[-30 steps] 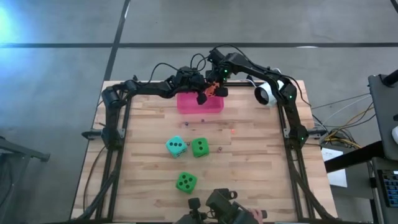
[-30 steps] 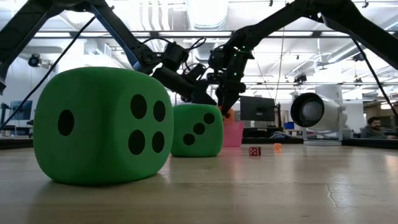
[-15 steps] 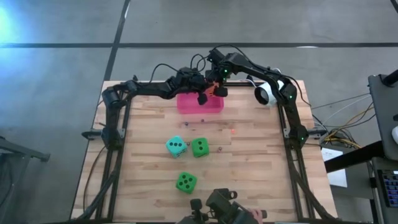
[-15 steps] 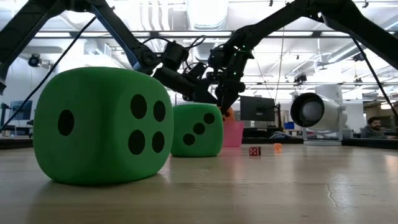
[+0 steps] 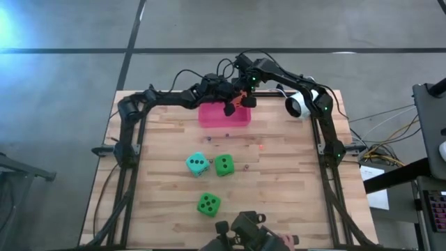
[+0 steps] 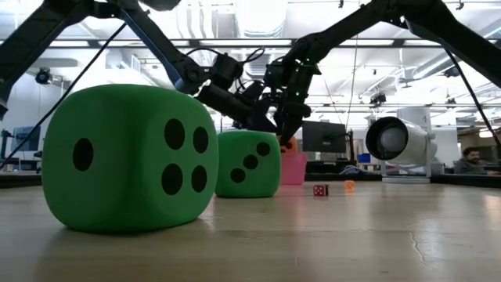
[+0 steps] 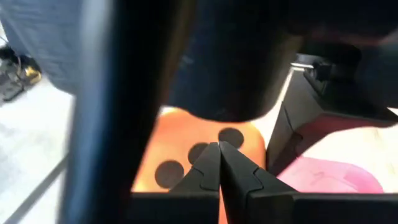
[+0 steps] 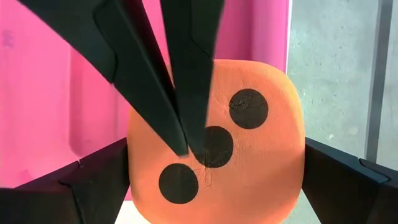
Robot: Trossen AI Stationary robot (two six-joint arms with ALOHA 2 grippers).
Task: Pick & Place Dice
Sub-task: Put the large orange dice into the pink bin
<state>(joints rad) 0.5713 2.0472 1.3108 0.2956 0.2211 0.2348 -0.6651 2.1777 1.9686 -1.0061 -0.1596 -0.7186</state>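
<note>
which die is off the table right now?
The orange die, held between the right gripper's fingers over the pink bin. The teal die and both green dice sit on the table.

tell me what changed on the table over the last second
Very little: the left arm's links shifted slightly, its shut left pincer pressing the orange die, held in the right pincer over the pink bin. Teal die and both green dice stayed put.
</note>
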